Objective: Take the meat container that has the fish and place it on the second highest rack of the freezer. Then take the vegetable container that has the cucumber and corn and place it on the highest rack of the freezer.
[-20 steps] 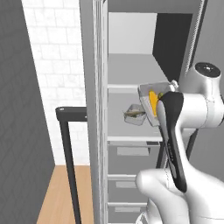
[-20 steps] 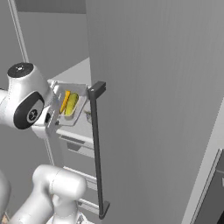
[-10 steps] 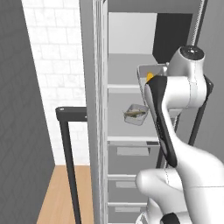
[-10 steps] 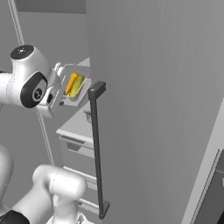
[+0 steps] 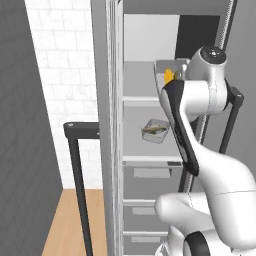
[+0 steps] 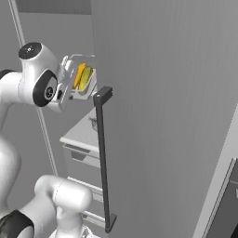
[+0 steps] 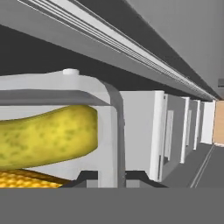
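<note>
Vegetable container (image 5: pixel 167 75) mostly behind arm; cucumber (image 7: pixel 43 135) cropped at left edge.

A white brick wall (image 5: pixel 55 75) stands at the left of the left base view, with a dark grey panel (image 5: pixel 17 125) nearer the camera beside it. Below the bricks lies a strip of wooden floor (image 5: pixel 67 220) — light brown, running toward the camera. A black door handle (image 5: pixel 80 190) stands upright in front of that floor, its top bar reaching toward the grey door edge (image 5: pixel 102 125). In the right base view a second black handle (image 6: pixel 103 158) runs upright down a broad grey door face (image 6: pixel 172 102). At that view's lower right corner a dark appliance front (image 6: pixel 223 204) shows — what it is, I cannot tell.
</note>
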